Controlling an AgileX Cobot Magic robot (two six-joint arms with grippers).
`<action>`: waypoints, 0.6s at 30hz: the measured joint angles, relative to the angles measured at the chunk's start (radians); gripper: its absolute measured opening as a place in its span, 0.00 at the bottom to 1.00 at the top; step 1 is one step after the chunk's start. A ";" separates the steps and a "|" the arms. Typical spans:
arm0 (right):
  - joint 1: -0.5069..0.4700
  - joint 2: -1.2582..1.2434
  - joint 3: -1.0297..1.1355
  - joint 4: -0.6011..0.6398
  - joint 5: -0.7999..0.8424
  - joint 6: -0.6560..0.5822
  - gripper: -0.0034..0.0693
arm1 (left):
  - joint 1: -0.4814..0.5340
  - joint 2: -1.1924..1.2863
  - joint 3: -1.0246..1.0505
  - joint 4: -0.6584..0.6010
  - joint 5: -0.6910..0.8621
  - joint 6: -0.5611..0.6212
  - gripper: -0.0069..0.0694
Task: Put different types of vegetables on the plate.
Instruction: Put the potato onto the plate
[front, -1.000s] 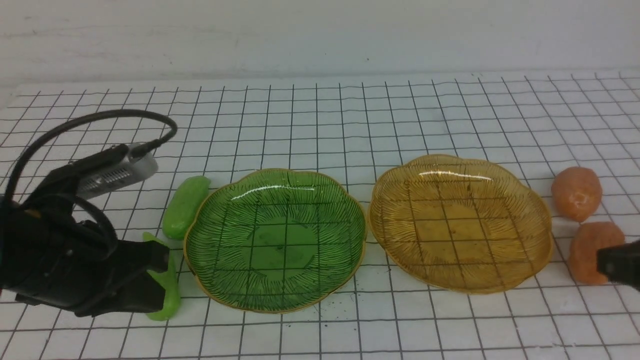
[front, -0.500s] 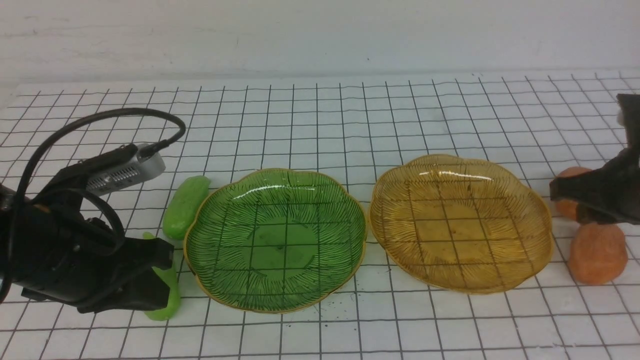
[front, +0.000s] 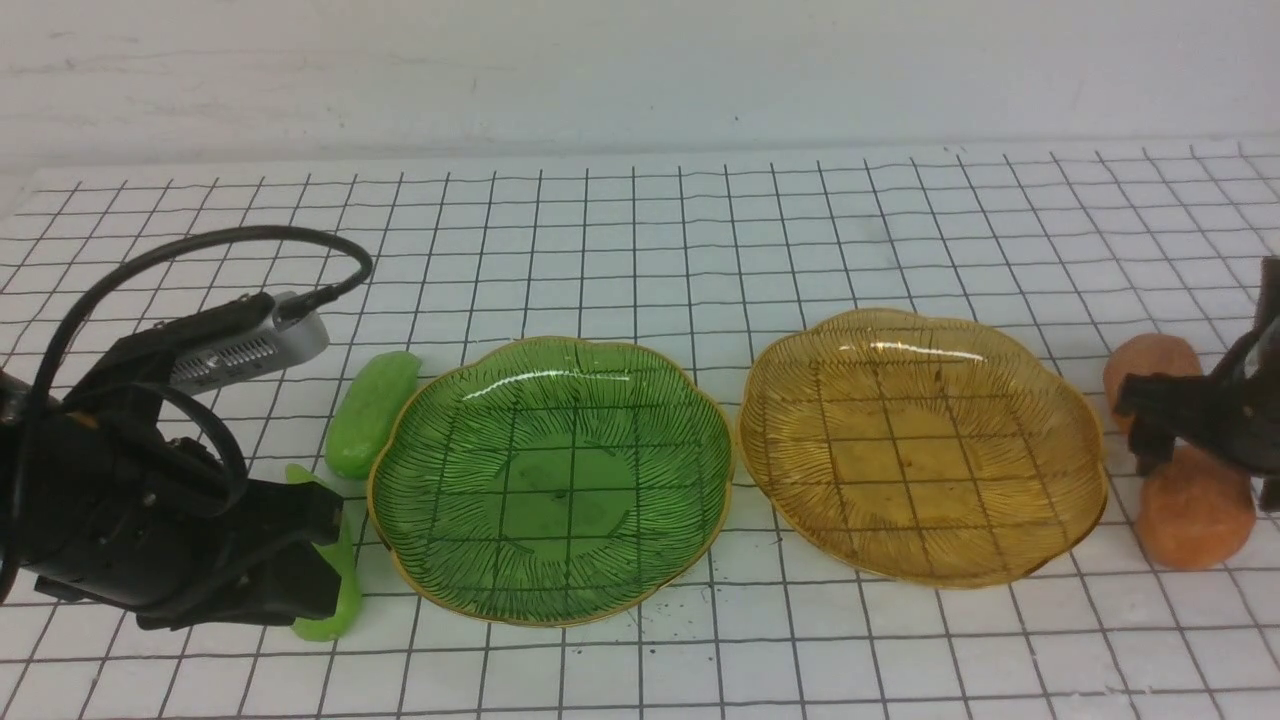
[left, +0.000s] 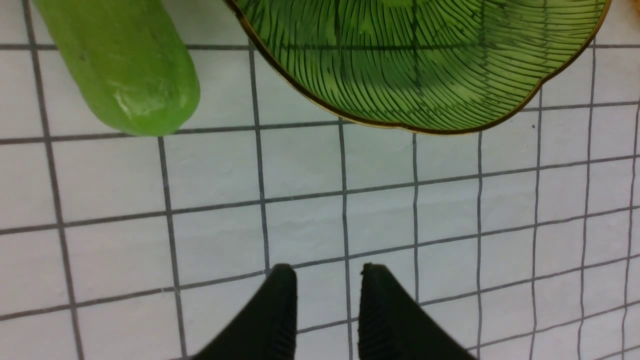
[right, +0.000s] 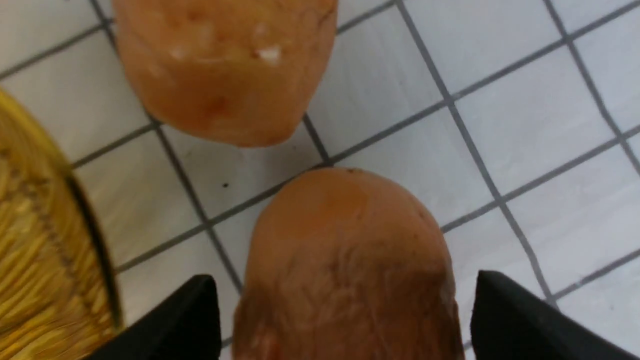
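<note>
Right claw (right: 345, 277) of mine gapes wide, 1 finger on each side of the near potato (front: 1195, 515), not pinching it. The 2nd potato (front: 1150, 355) lies just beyond, and both are at 3 o'clock of the amber plate (front: 920, 450). My left claw (left: 326, 272) is parted a crack, holding nothing, by the near cucumber (front: 335, 600) at 8 o'clock of the green plate (front: 550, 480). The other cucumber (front: 372, 412) lies at 9 o'clock.

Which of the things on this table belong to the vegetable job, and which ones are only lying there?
Job: far cucumber, near cucumber, far potato, near potato, green plate, amber plate.
Lying about: only the checked table cover.
</note>
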 joint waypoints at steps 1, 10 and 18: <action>0.000 0.017 0.000 -0.001 -0.002 0.002 0.90 | 0.000 0.000 0.000 0.000 0.000 0.000 0.31; 0.000 0.036 -0.061 -0.026 0.102 -0.057 0.79 | 0.000 0.000 0.000 0.001 0.000 0.000 0.31; 0.005 -0.015 -0.322 0.189 0.403 -0.266 0.79 | 0.000 0.000 0.000 0.001 0.000 0.000 0.31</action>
